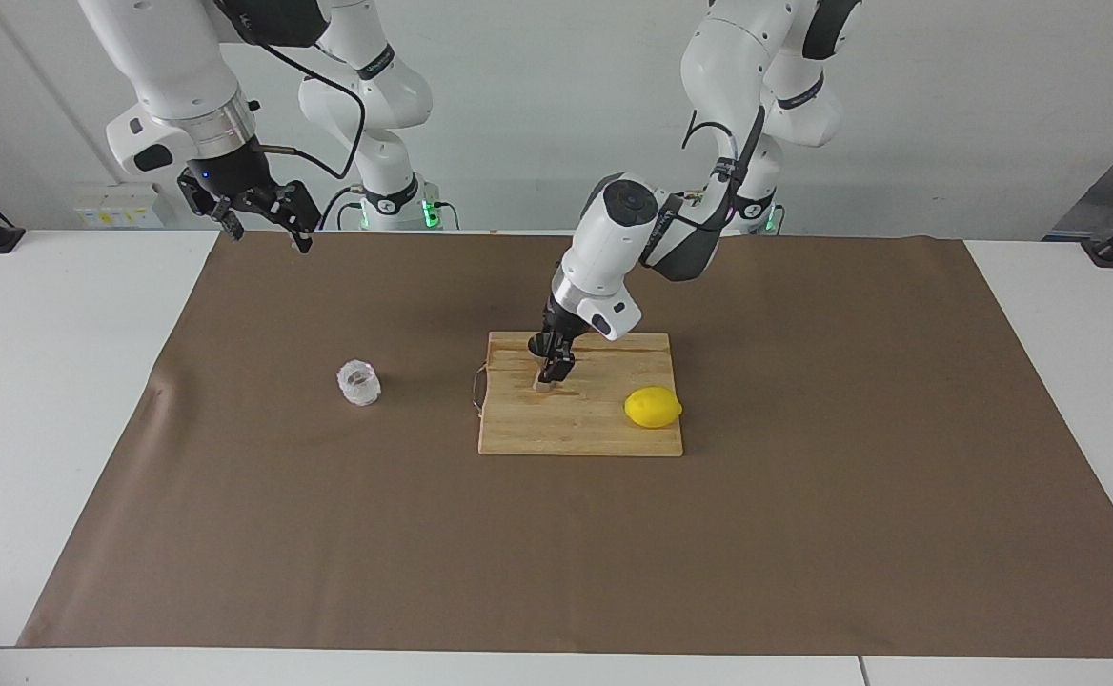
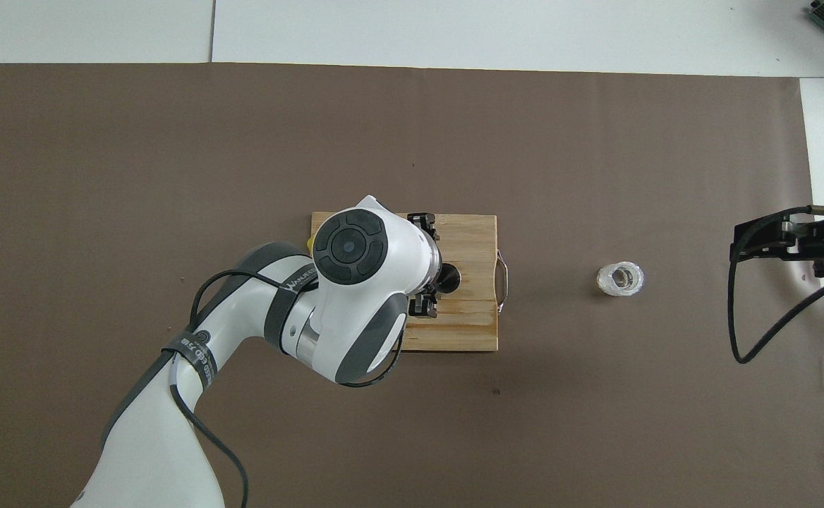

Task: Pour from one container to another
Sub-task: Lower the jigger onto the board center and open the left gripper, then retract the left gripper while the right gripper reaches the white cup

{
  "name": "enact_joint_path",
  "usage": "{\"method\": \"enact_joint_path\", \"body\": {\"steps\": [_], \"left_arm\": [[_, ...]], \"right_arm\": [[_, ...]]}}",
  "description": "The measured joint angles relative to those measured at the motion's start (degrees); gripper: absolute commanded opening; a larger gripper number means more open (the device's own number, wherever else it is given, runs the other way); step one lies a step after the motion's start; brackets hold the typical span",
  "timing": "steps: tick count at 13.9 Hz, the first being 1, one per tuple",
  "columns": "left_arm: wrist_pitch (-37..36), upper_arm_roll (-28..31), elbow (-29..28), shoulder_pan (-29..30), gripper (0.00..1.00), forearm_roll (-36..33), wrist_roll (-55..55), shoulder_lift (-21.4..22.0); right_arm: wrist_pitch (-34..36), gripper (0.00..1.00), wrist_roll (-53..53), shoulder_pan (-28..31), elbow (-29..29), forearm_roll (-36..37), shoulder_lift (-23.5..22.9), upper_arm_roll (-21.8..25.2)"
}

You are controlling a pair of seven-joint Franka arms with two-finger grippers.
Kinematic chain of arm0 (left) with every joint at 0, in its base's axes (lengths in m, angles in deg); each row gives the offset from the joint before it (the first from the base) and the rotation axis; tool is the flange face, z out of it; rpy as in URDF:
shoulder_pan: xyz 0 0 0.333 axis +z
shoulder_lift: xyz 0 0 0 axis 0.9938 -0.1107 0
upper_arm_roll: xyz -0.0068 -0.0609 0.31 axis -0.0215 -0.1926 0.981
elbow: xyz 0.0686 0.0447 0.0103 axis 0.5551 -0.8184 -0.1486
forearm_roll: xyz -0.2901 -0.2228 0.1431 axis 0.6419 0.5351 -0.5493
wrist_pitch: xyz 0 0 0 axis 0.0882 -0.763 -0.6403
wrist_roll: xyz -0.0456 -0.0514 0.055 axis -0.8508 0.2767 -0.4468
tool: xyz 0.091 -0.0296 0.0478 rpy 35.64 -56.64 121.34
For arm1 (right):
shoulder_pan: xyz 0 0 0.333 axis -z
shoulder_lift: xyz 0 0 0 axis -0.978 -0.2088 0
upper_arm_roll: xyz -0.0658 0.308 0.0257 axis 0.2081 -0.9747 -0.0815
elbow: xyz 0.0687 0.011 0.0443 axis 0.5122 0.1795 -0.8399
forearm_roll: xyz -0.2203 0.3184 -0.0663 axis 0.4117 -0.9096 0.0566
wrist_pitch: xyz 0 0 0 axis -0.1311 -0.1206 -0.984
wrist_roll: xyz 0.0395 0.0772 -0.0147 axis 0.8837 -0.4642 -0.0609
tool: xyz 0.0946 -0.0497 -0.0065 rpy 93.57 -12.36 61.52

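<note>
The clear faceted glass cup (image 1: 359, 383) (image 2: 621, 279) stands on the brown mat toward the right arm's end. The small metal jigger (image 1: 542, 384) (image 2: 447, 278) stands upright on the wooden cutting board (image 1: 576, 431) (image 2: 472, 326), free of any grip. My left gripper (image 1: 555, 365) (image 2: 427, 266) hangs open just over the board, close above and beside the jigger's top, and holds nothing. My right gripper (image 1: 268, 232) (image 2: 743, 241) waits open and empty, high over the mat's edge at the right arm's end.
A yellow lemon (image 1: 653, 408) lies on the board toward the left arm's end, almost wholly hidden under the left arm in the overhead view. The board's metal handle (image 1: 476, 387) (image 2: 502, 279) faces the cup. White table borders the mat.
</note>
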State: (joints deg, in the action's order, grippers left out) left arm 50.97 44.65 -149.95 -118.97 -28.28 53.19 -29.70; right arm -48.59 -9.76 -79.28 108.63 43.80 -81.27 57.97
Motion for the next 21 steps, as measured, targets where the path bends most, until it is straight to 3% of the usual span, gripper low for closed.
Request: {"method": "enact_joint_path", "body": {"steps": [7, 12, 17, 21], "left_arm": [[-11.49, 0.28, 1.68, 3.28, 1.00, -4.04, -5.52, 5.40], [-18.56, 0.46, 1.69, 9.41, 1.00, -7.16, -21.82, 7.68], [-21.63, 0.55, 1.68, 15.94, 1.00, -7.91, -38.98, 9.55], [-24.63, 0.53, 1.31, 22.29, 1.00, -7.95, -54.54, 13.06]], "right_arm": [[0.00, 1.00, 0.00, 0.02, 0.00, 0.00, 0.00, 0.01], [0.35, 1.00, -1.28, 0.19, 0.09, 0.00, 0.00, 0.13], [-2.12, 1.00, -12.40, 0.11, 2.14, 0.00, 0.01, 0.10], [-7.48, 1.00, -23.36, -0.09, 7.76, -0.02, -0.03, 0.04]]}}
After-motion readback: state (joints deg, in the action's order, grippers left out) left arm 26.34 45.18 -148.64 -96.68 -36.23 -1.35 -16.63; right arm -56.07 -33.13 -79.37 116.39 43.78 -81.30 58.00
